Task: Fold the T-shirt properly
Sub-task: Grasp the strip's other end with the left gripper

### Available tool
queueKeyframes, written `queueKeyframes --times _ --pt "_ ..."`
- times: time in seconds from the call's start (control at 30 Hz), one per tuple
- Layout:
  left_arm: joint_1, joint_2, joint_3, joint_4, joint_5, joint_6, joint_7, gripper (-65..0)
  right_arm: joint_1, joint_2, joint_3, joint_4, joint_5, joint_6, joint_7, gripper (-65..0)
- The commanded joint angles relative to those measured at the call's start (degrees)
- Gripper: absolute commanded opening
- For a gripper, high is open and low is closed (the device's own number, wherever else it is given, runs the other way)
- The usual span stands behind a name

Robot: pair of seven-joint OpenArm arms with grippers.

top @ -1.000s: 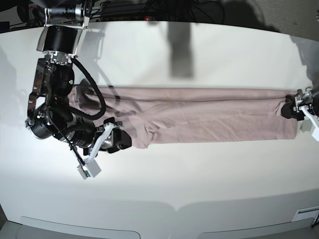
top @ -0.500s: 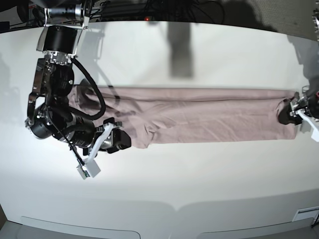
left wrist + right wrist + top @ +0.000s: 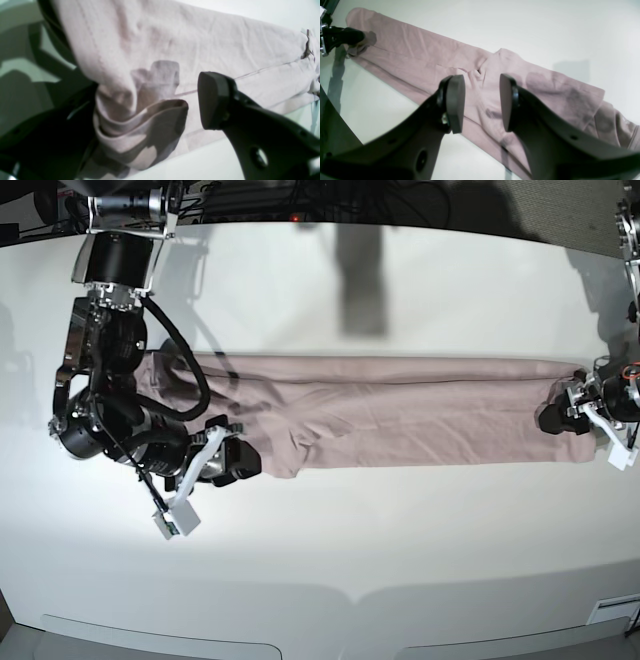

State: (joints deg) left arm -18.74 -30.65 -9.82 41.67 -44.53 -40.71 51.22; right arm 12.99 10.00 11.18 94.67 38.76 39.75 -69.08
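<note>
Base view, T-shirt [image 3: 400, 425] folded lengthwise on table [image 3: 400, 560], flat band

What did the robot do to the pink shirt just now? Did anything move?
The left gripper, at the shirt's end on the base view's right side, slid inward toward the middle, pushing that end of the T-shirt into a bunch around one finger. Its jaws stand wide open, so it is not pinching the cloth. The right gripper stayed open above the other end, and the rest of the shirt stayed flat.
</note>
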Motion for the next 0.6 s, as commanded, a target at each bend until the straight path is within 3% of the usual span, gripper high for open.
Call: queueKeyframes --times 0.0,0.07,0.13,0.17,0.23,0.27,0.4,0.57 --pt "0.0 -0.8 0.1 -0.1 2.2 0.7 3.2 -19.5 1.3 0.3 0.1 1.2 0.9 0.3 1.1 -41.0" --pt "0.0 -0.8 0.1 -0.1 2.3 0.7 3.2 -19.6 1.3 0.3 0.1 1.2 0.9 0.3 1.1 -41.0" --pt "0.0 -0.9 0.1 -0.1 2.4 0.7 3.3 -26.8 1.3 0.3 0.1 1.2 0.9 0.3 1.1 -41.0" --pt "0.0 -0.8 0.1 -0.1 2.4 0.7 3.2 -34.8 1.3 0.3 0.1 1.2 0.9 0.3 1.1 -41.0" --pt "0.0 -0.8 0.1 0.0 2.1 0.7 3.2 -60.0 1.3 0.3 0.1 1.2 0.9 0.3 1.1 -41.0" --pt "0.0 -0.9 0.1 0.0 1.6 0.7 3.2 -65.0 1.3 0.3 0.1 1.2 0.9 0.3 1.1 -41.0" --pt "-0.3 -0.8 0.1 0.1 -2.8 0.7 2.3 -65.0 1.2 0.3 0.1 1.2 0.9 0.3 1.0 -41.0" --pt "-0.3 -0.8 0.1 3.6 -11.3 0.7 7.1 -65.0 1.3 0.3 0.1 1.2 0.9 0.3 1.6 -41.0"
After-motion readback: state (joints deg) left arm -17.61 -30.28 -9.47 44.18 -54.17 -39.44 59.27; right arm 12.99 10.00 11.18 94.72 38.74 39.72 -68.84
